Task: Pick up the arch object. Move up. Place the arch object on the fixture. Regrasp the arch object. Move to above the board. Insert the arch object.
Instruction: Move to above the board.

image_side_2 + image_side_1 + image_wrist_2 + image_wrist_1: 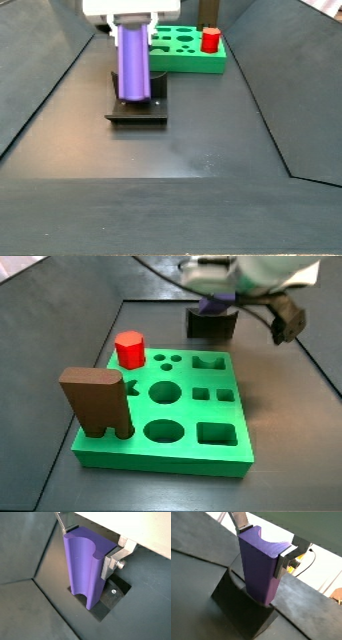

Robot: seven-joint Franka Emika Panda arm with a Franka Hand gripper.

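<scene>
Tall brown block (95, 402): stands upright in the near left part of the board in a side view, well apart from the jaws.
Red hexagonal peg (130, 349): upright in the board's far left corner; in a side view (210, 40) it stands behind and to the right of the jaws.
Board (187, 443): bright green slab with round and square holes, lying on the dark desk (201, 140), clear of the jaws in both side views (185, 62).
Arch object (259, 562): purple block standing on end between the jaws, notched face showing in both wrist views (83, 564); in a side view (134, 62) it hangs straight down from them.
Jaws (265, 543): closed against the arch object's upper part, one silver finger (238, 521) flat on one side, the other finger's pad (284, 559) pressed on the opposite side; likewise in a wrist view (90, 544).
Fixture (138, 103): dark block directly beneath the jaws; the arch object's lower end sits in it in both wrist views (234, 594), (107, 597). In a side view (211, 322) it stands beyond the board's far edge, under the jaws (221, 298).
Contact with fixture floor: cannot tell.
</scene>
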